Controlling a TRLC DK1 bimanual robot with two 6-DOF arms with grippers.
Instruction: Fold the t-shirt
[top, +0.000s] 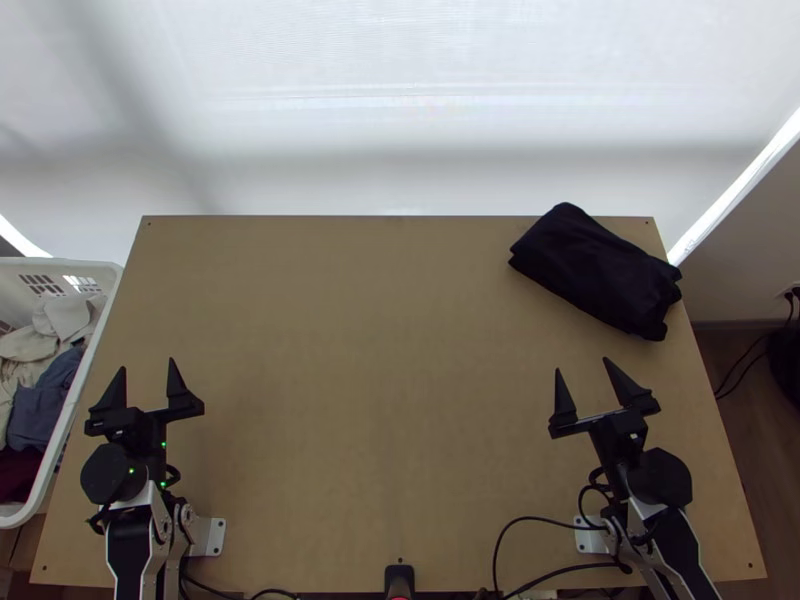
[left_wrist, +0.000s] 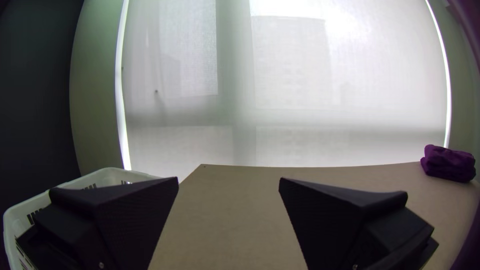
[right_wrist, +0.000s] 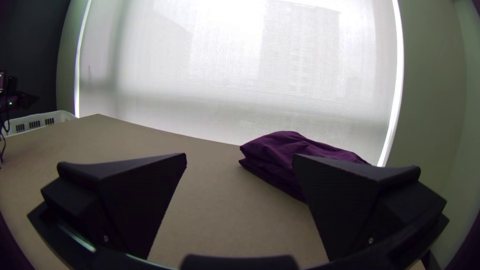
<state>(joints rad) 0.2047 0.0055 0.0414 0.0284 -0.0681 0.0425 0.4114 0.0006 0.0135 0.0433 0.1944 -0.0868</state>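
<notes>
The dark shirt lies compactly beyond the right gripper, probably parked there (looks folded to me) to free room; that one and the left gripper stand wide, empty

No text, labels, brands, numbers or signs can be made out on anything shown from above or from either wrist.

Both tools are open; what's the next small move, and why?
Probably ease the left tool toward the white basket: loose clothes lie in it beside the table, while the dark cloth at the far right corner already looks like a compact folded bundle.
</notes>
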